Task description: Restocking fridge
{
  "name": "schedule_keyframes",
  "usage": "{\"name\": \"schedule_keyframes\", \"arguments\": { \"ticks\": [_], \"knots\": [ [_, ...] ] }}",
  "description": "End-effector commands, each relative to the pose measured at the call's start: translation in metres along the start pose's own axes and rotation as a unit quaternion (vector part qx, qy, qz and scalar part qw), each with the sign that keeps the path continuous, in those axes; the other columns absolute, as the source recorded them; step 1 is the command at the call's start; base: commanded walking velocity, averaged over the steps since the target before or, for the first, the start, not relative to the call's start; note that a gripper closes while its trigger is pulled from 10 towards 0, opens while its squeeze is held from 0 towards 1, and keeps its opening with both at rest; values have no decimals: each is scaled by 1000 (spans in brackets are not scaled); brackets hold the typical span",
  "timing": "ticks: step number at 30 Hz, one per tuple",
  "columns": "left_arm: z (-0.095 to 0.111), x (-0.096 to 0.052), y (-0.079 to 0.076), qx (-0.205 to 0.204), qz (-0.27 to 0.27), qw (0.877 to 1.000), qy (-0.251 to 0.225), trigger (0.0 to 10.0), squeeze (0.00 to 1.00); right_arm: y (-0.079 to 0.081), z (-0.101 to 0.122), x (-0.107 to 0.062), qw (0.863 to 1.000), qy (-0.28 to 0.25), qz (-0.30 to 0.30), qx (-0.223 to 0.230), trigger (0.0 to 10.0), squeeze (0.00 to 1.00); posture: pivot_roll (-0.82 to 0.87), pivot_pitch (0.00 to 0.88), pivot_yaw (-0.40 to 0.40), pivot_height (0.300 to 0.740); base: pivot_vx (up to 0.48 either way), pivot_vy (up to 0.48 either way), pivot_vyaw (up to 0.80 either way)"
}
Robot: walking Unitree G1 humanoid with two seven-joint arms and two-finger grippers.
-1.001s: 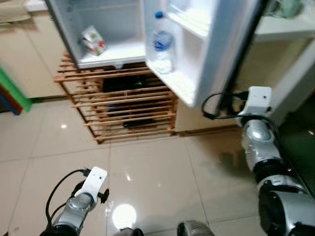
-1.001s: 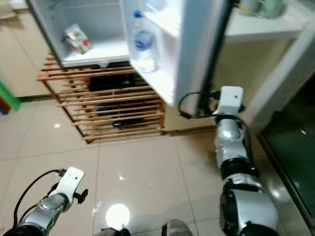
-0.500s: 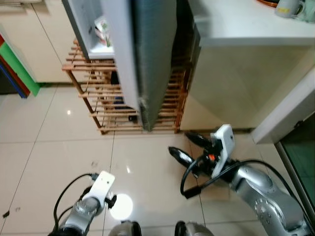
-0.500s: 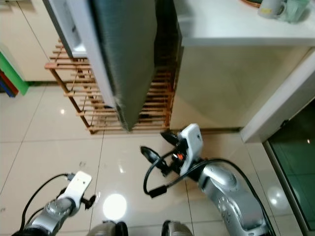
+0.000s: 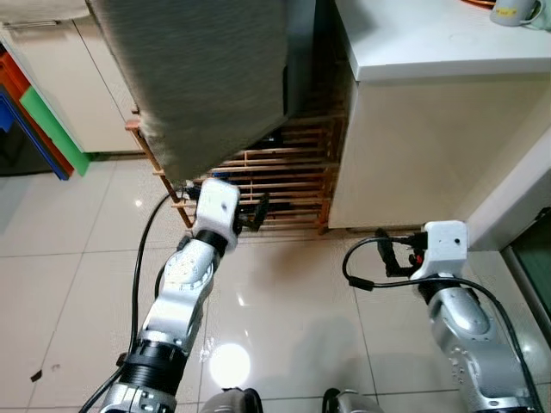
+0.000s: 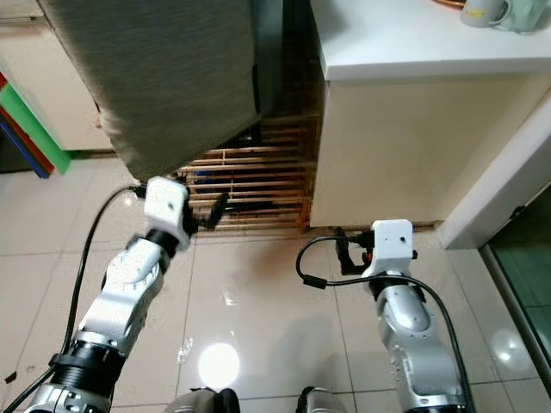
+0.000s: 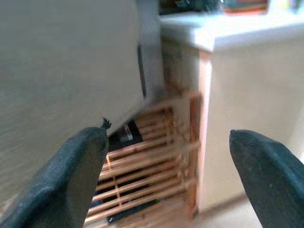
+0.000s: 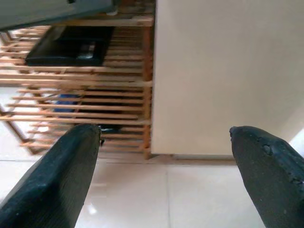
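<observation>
Since the grey, flat-fronted fridge door point(image 5: 202, 77) looks nearly shut but a dark gap shows along its edge beside the white-topped cream desk point(image 5: 413, 129), the step in hand appears to be pressing it fully closed. To do that well, the push should land flat on the door's lower corner, square to the face, without snagging the slatted wooden rack point(image 5: 275, 185) under the fridge.

That lower corner hangs just above and beside the left gripper point(image 5: 258, 209), whose 2 black fingers point(image 7: 80, 156) are spread wide and hold nothing, aimed past the door's edge at the rack. Lower down by the desk's base, the right gripper point(image 5: 386, 255) is likewise wide apart and empty over the glossy tiled floor point(image 5: 284, 318).
</observation>
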State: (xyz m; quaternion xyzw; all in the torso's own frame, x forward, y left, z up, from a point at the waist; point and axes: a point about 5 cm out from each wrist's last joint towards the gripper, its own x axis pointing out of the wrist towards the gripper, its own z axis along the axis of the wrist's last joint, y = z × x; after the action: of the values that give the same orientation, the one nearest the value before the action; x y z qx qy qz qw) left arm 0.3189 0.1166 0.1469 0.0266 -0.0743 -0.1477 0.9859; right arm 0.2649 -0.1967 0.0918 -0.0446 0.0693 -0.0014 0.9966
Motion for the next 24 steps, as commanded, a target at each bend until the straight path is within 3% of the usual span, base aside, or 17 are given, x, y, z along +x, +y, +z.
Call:
{"name": "schedule_keyframes", "arguments": {
  "ticks": [1,7,13,24],
  "knots": [
    [12,1,9,-23,23,999,-10,10000,0,2,-1,0,1000,-8,-7,-4,10000,0,-113,87,103,740,0,0,0],
    [19,-1,8,-19,35,999,-5,10000,0,6,-2,0,1000,-14,3,-3,10000,0,-95,90,91,740,409,83,0],
    [-1,-11,17,-34,68,996,51,10000,0,9,-1,5,1000,-23,15,-13,10000,0,-89,87,74,740,442,0,0],
    [-20,-20,21,-30,81,992,97,10000,0,8,-5,6,1000,-17,18,-13,10000,0,-81,90,70,740,450,0,0]
  ]
}}
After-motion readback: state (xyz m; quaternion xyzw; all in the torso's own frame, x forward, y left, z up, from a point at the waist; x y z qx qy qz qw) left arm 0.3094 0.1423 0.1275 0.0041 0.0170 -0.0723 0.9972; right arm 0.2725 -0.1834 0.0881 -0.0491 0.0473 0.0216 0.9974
